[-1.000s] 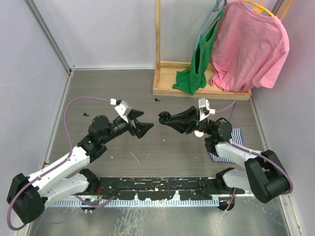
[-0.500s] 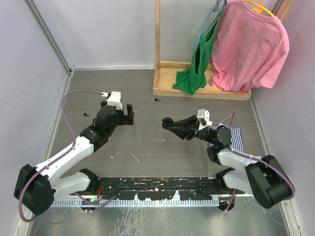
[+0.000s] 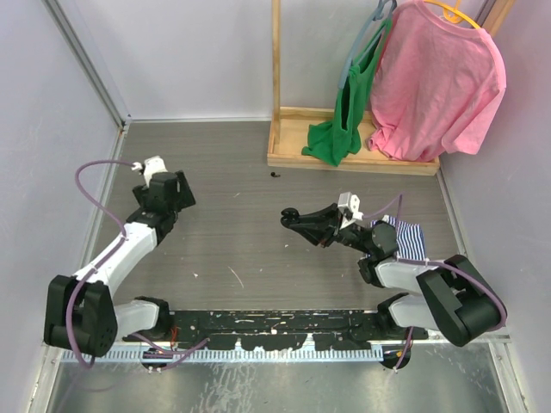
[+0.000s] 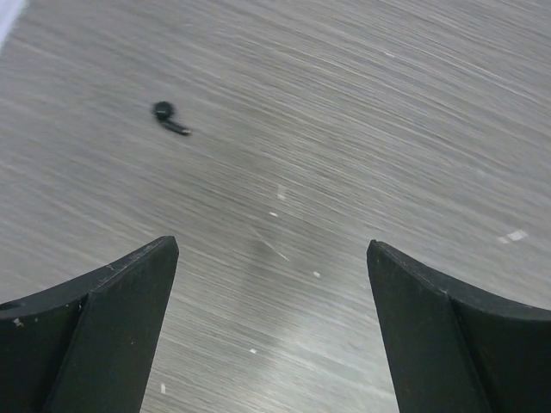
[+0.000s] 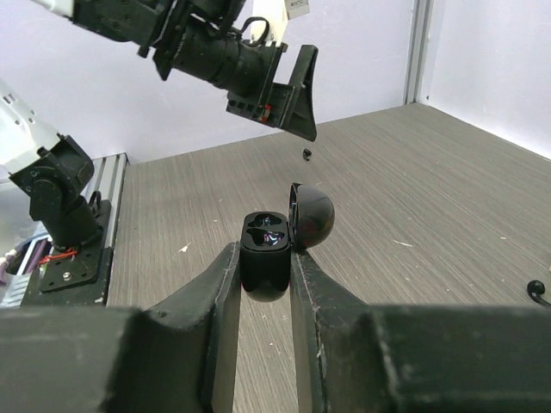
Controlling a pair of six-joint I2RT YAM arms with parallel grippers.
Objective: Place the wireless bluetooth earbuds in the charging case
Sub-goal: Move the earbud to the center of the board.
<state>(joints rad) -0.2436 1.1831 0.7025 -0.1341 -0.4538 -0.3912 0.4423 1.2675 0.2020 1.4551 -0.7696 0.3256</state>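
Left wrist view: your left hand [image 4: 271, 248] has swung out left, fingers now spread wide, a black earbud [image 4: 170, 119] lying on the table [image 4: 387, 129] just ahead. Your right hand [image 5: 264, 262] stays clamped on the open charging case [image 5: 265, 245], so a pickup looks next.

my desk [image 3: 250, 249]: grey wood grain | on it: black earbud [image 4: 170, 119] at left, second black earbud [image 3: 275, 175] near wooden rack base [image 3: 344, 160], striped cloth [image 3: 415, 237] at right
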